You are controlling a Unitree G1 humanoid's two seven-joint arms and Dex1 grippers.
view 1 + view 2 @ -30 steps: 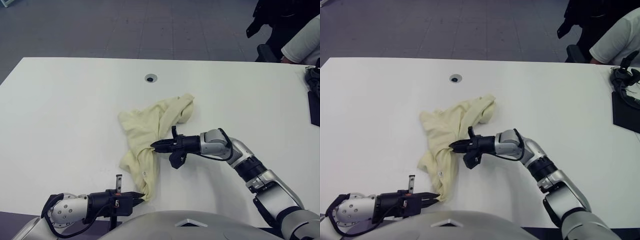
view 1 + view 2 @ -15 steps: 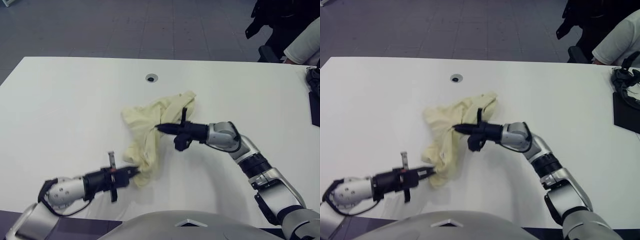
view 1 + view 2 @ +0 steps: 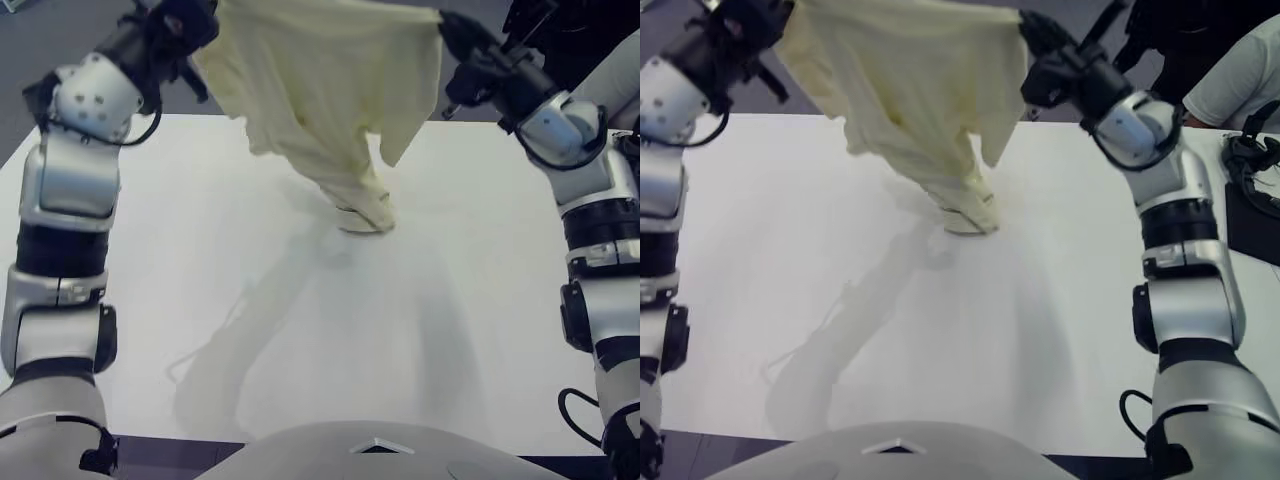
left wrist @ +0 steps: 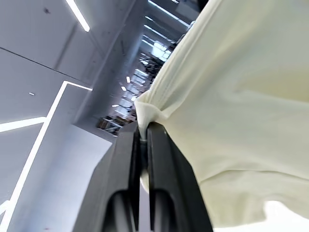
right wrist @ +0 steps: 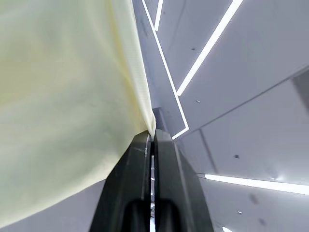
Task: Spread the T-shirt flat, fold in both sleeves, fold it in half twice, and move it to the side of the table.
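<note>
T-shirt: the pale yellow T-shirt [image 3: 320,90] hangs in the air, stretched between the two grippers above the far half of the white surface [image 3: 150,260]. Its top edge runs roughly level from one gripper to the other, and the cloth falls in loose folds and narrows downward.
T-shirt's lower end: a bunched tail [image 3: 365,213] touches the surface near its middle, towards the far side.
Left gripper: the left gripper [image 4: 143,130] is held high on the left, its fingers [image 4: 126,159] clenched on a gathered bit of the T-shirt's edge.
Right gripper: the right gripper [image 5: 150,137] is held high on the right at about the same height, its fingers [image 5: 139,164] pinched together on the opposite edge of the cloth.
Elsewhere: dark gear with cables [image 3: 1252,195] lies at the right edge of the surface, well apart from the T-shirt.
</note>
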